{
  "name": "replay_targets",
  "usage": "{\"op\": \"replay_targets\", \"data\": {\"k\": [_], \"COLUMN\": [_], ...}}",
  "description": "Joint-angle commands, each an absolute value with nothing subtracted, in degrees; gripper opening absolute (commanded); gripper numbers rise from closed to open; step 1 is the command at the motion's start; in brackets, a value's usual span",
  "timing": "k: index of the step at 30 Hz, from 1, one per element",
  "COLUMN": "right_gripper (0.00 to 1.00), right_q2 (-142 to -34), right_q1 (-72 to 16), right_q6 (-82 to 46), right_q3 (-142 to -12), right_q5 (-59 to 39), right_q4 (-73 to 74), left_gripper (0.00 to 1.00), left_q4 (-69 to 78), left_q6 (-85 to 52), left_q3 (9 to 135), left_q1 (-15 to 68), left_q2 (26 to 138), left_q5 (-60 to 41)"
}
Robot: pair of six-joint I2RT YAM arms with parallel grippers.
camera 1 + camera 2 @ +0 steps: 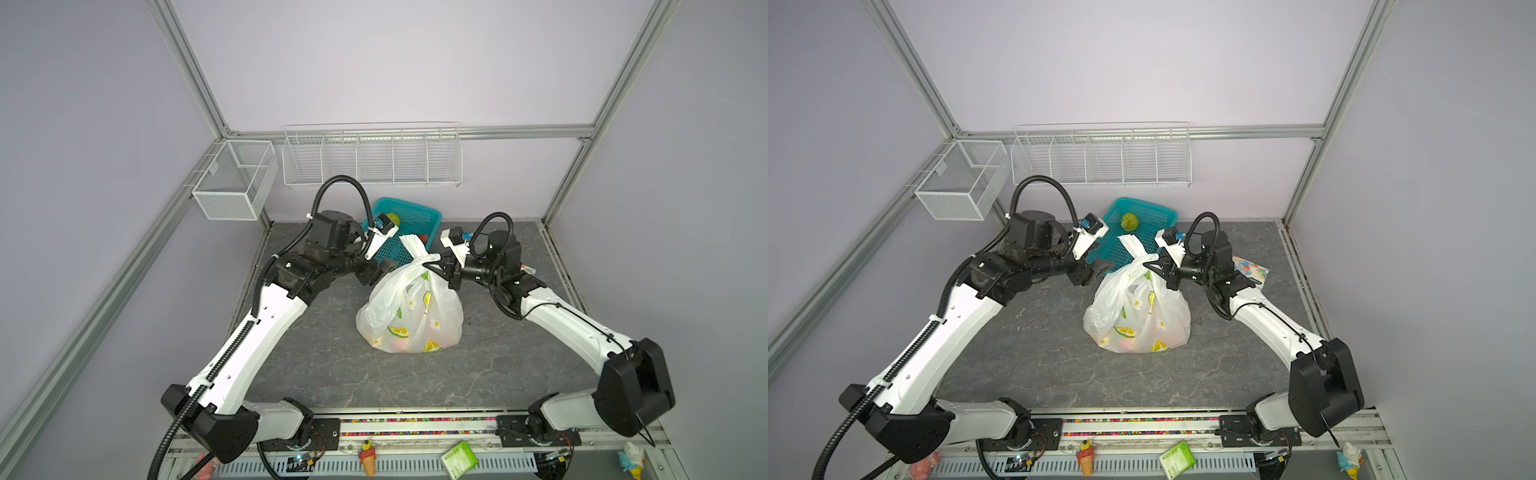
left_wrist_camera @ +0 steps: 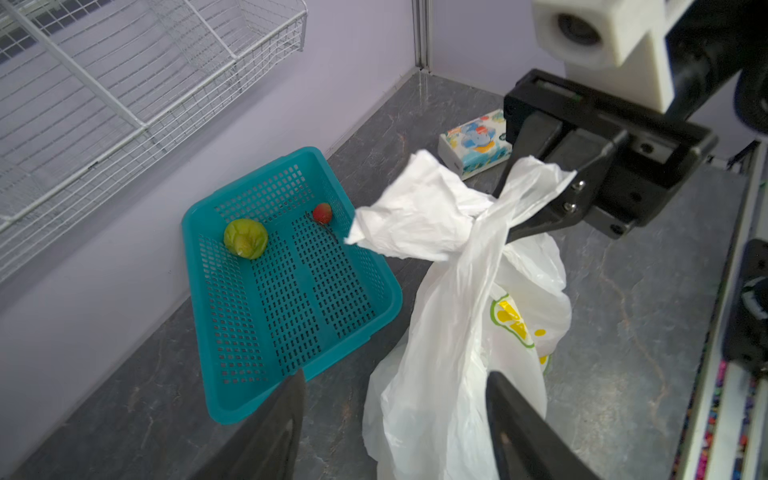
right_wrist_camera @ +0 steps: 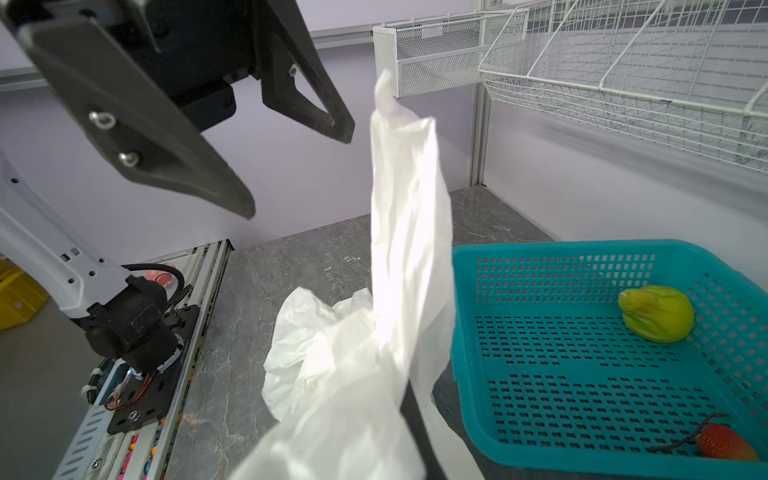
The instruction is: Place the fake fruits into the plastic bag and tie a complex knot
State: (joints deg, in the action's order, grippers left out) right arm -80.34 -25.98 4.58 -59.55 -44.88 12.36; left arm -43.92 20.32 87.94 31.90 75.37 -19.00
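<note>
The plastic bag (image 1: 409,316) stands mid-table (image 1: 332,365), fake fruits (image 1: 399,343) showing dimly through its film. Its two handles are crossed above the neck, so the knot-tying step appears to be in hand. The right gripper (image 1: 432,264) is clamped on one handle loop (image 2: 536,183), holding it taut to the right. The left gripper (image 3: 297,172) hangs with jaws wide and empty, just left of the neck. The free handle (image 1: 413,245) sticks up toward the far teal basket (image 1: 399,201), where a green fruit (image 1: 1129,221) and a strawberry (image 2: 322,213) lie unpacked. Next, the left gripper likely needs to close on the free handle and pull it against the right.
</note>
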Motion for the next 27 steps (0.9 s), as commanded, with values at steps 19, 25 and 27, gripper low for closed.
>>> {"op": "replay_targets", "data": {"k": [19,25,27], "right_gripper": [0.06,0.06,0.08], "right_q2": [-76.3,-76.8,-77.0], "right_q1": [-26.8,-26.9,-26.9], "right_q6": [8.5,7.0,5.8], "right_q3": [-59.0,-59.4,-60.0], "right_q5": [-46.7,-44.9,-42.3], "right_q4": [4.2,4.0,2.9], "left_gripper": [0.52,0.15,0.00], "left_q4": [-51.0,-51.2,-50.4], "left_q6": [20.2,20.8,19.6], "left_q3": [104.6,102.7,102.4], "left_q1": [31.0,31.0,31.0], "left_q2": [91.7,90.6,90.0], "left_q5": [-42.7,-39.5,-38.0]}}
